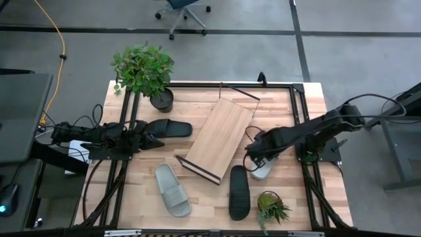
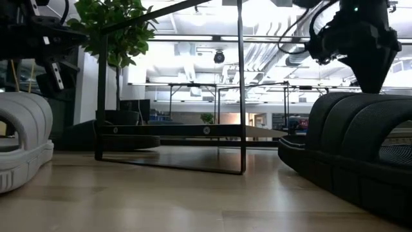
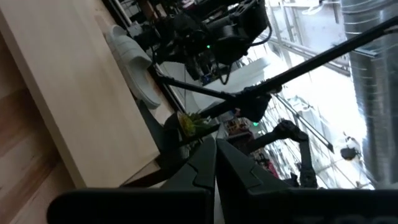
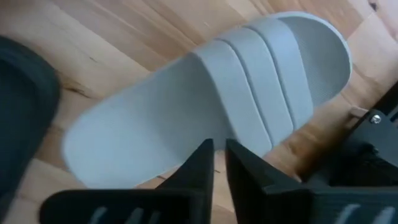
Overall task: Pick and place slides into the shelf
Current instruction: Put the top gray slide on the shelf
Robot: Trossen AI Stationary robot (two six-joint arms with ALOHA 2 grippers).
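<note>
The shelf (image 1: 220, 138) is a light-wood plank with dark wire ends, lying slantwise mid-table. One black slide (image 1: 168, 128) lies by its left side and another black slide (image 1: 239, 191) near its near end. A grey-green slide (image 1: 172, 189) lies sole-down at the near left. A second pale slide (image 1: 263, 170) (image 4: 205, 106) lies right of the shelf. My right gripper (image 1: 252, 157) (image 4: 219, 162) is slightly open just over that slide, near the edge beside its strap. My left gripper (image 1: 158, 141) (image 3: 215, 168) is shut, next to the left black slide and pointing toward the shelf. My right gripper comes at the pale slide from above, with its fingertips (image 4: 202, 163) over the footbed edge (image 4: 180, 155) beside the strap. I cannot tell whether they touch it. The slide lies flat on the table.
A large potted plant (image 1: 145, 69) stands at the far left corner. A small potted plant (image 1: 271, 207) stands near the front right, close to the black slide. Dark frame rails (image 1: 122, 164) run along both table sides. In the low view a black slide (image 2: 360, 154) fills the right foreground.
</note>
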